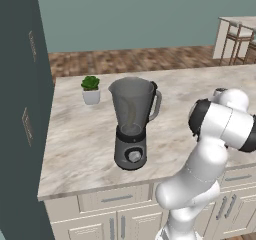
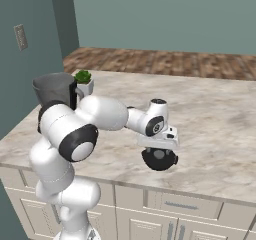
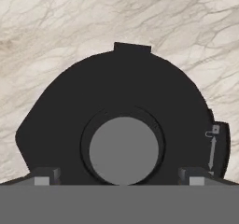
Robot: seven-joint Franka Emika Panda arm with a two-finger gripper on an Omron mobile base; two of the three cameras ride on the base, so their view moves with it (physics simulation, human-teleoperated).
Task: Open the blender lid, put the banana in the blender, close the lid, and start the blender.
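Note:
The blender [image 1: 132,126] stands on the counter with its grey jar open at the top; in the right base view its jar [image 2: 56,89] shows behind my arm. The blender lid [image 2: 161,161] lies on the counter near the front edge, right of the blender. In the hand view the lid [image 3: 70,115] is a wide black disc with a grey knob [image 3: 123,149]. My gripper [image 2: 159,151] hangs just over it, open. Its fingertips [image 3: 45,177] stand wide on either side of the knob, clear of it. The banana is out of view.
A small white potted plant [image 1: 90,90] sits left of the blender toward the back. A tall dark wall [image 1: 20,114] borders the marble counter [image 1: 75,144] on the left. Drawers and cupboard doors [image 2: 175,206] run below the front edge. Stools [image 1: 239,38] stand far right.

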